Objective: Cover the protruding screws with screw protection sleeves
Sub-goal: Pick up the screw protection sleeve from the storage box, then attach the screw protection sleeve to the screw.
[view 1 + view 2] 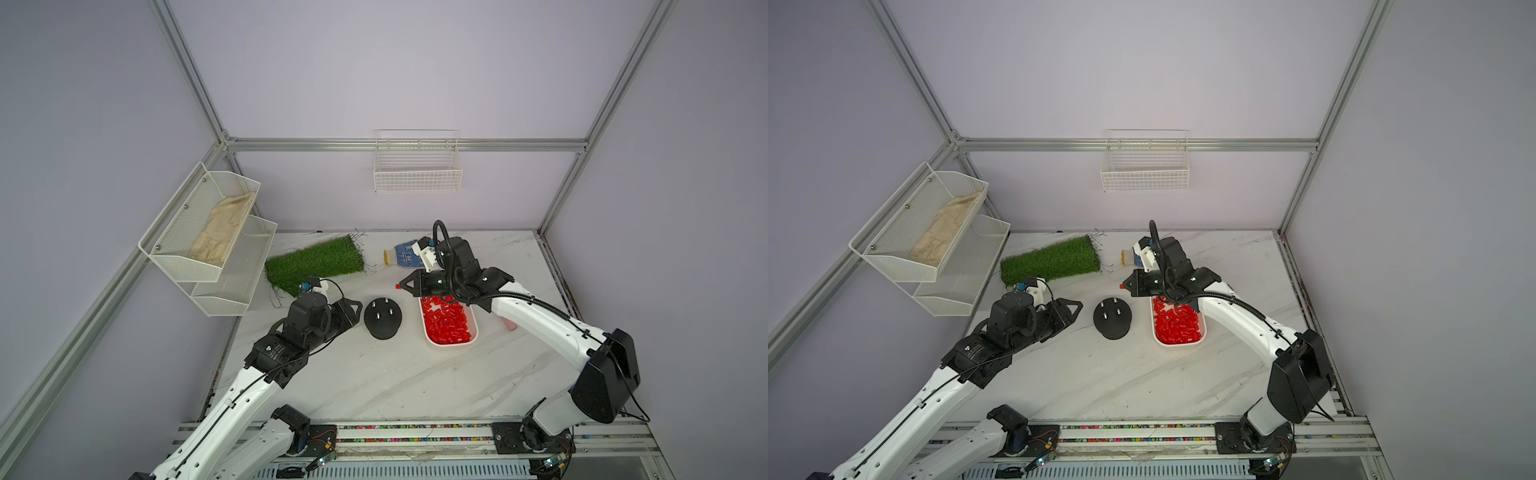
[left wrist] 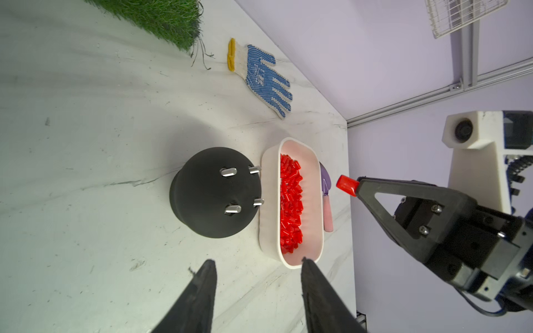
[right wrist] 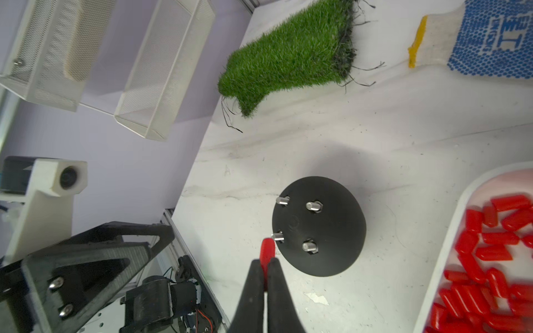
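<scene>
The black dome base (image 1: 382, 328) stands mid-table with four bare protruding screws (image 2: 228, 172) sticking up; they also show in the right wrist view as screws (image 3: 313, 206). To its right, a white tray (image 1: 451, 345) holds several loose red screw protection sleeves (image 1: 444, 322). My right gripper (image 1: 401, 286) hovers over the tray's far end, shut on one red sleeve (image 3: 266, 249) that juts out past its tips. The held sleeve (image 2: 347, 185) hangs in the air, apart from the screws. My left gripper (image 2: 258, 261) is open and empty, just left of the base.
A green grass mat (image 1: 316, 264) and a blue-dotted glove (image 2: 265, 75) lie at the back of the table. White mesh shelves (image 1: 208, 237) hang on the left wall and a wire basket (image 1: 417, 166) on the back wall. A purple-and-pink trowel (image 2: 327, 201) lies to the right of the tray.
</scene>
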Controlling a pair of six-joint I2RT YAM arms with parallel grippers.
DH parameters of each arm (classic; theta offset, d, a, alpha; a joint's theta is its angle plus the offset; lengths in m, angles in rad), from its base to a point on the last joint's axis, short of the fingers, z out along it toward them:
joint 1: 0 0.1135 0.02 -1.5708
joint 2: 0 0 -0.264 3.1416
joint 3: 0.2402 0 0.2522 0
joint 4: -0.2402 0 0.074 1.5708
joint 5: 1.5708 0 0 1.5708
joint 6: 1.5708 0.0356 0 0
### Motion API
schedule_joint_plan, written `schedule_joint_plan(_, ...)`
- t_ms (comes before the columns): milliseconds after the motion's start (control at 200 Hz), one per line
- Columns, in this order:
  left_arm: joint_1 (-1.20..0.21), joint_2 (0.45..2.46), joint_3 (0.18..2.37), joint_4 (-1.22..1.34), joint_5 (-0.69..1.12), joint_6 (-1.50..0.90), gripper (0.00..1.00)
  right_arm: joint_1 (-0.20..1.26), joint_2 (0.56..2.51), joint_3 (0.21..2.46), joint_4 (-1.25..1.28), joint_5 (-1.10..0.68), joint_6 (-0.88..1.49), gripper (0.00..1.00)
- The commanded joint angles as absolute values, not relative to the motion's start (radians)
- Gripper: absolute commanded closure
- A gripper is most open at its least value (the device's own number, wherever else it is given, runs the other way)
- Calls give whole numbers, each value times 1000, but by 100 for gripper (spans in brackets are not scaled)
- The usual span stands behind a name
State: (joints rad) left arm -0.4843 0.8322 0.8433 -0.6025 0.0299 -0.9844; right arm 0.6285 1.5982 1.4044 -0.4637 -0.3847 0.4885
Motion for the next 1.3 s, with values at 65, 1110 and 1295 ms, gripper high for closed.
schedule_joint_plan(65,-477,835,843,-681,-27,-943,49,627,1704,1561,-704,-310,383,92)
schedule_joint_plan(1110,-446,879,734,-646,-51,-941,47,727,2074,2047,-1088,-213,222,92)
schedule_joint_plan(1295,-446,887,735,-640,-37,-952,47,729,2089,2052,-1094,-210,216,92)
